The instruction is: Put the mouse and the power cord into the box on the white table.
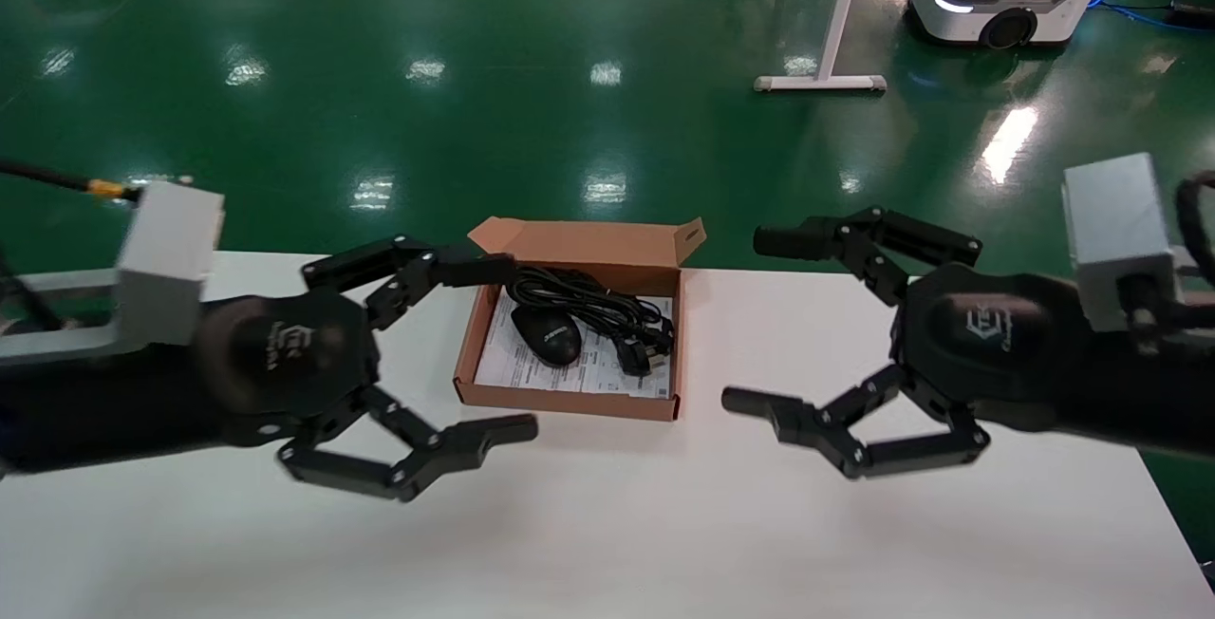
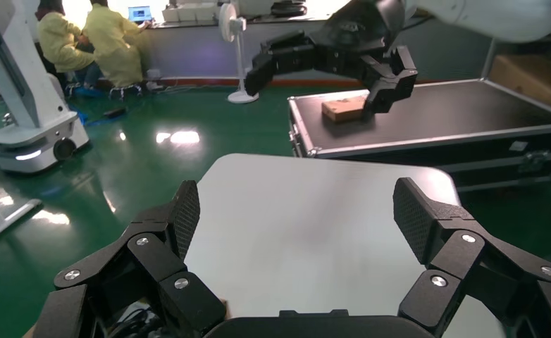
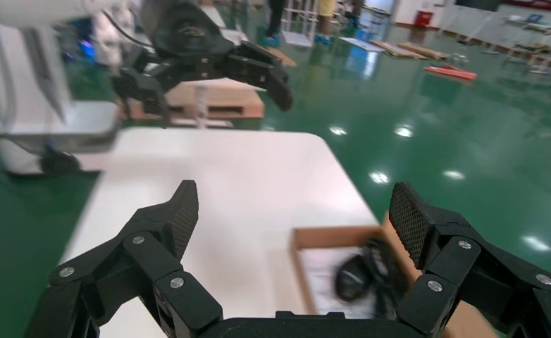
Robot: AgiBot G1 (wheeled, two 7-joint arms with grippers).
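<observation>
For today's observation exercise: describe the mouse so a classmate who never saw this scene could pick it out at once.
Find the white table, then the open brown cardboard box at its far edge, between the two open grippers. Inside, on the printed sheet, lies the mouse: a smooth black oval, unlike the power cord coiled beside it, which ends in a pronged plug.

Left pincer [image 2: 297,218] spread wide, nothing between its fingers [image 2: 181,218], hovering over the bare white desk [image 2: 308,211]. Beyond it, also over the desk, the right pincer [image 2: 325,77] hangs open in the air. Behind that lies a black flight case [image 2: 435,116] with a small brown block [image 2: 342,109] on top.
</observation>
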